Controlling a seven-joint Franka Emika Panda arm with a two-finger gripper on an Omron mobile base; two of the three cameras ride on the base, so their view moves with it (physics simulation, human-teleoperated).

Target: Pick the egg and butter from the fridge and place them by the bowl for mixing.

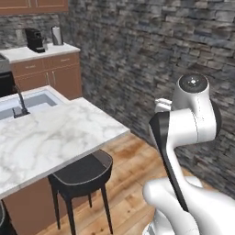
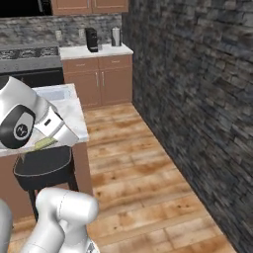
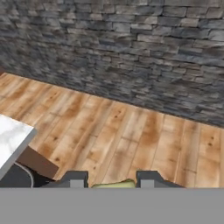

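Note:
A pale yellow stick of butter [image 3: 113, 185] sits between my two dark fingertips, and my gripper [image 3: 111, 180] is shut on it. In the right base view the butter [image 2: 44, 143] shows as a yellowish strip under my white hand, just above the black stool [image 2: 43, 165] at the end of the island. The hand view looks down over wooden floor toward the stone wall. The egg, the fridge and the bowl are out of view.
A marble island counter [image 1: 55, 133] with a sink [image 1: 27, 103] and faucet stands to my left, with the black stool [image 1: 82, 172] at its near corner. A dark stone wall [image 2: 197, 84] runs along the right. Brown cabinets with a coffee machine [image 1: 34, 39] stand at the back.

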